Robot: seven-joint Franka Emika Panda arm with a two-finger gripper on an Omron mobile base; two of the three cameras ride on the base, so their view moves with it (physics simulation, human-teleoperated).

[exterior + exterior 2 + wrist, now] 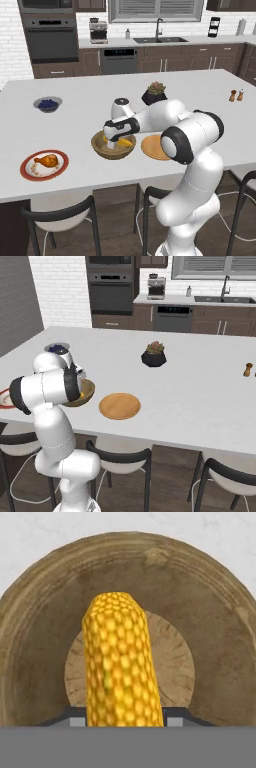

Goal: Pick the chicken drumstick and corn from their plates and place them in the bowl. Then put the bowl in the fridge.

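- Corn (122,667) sitting upright between the two dark finger tips in the hand view, jaws part-way closed and clamped on its lower end.
- Gripper (118,142) reaching down inside the bowl (100,148), yellow of the cob showing just at its right, inside the rim.
- Hanging over the round pale floor of the bowl in the hand view, cob end pointing at the far wall; whether touching the floor, cannot tell.
- Bowl resting on the white island counter (80,112), near the front edge, roughly in the middle of it.
- Lying just right of the bowl, close to it but apart: tan wooden plate (152,147), bare on top, partly covered by the arm's elbow in the left base view.
- Lying well left of the bowl, near the front edge: red-rimmed white plate (44,165), carrying the chicken drumstick (46,160), bulbous end to the right.
- Standing behind and left of the bowl: small grey bowl of blueberries (48,104).
- Standing behind and right of the bowl: dark pot with a small plant (154,93).
- Standing far right of the bowl, near the counter's right end: two small shakers (236,95).
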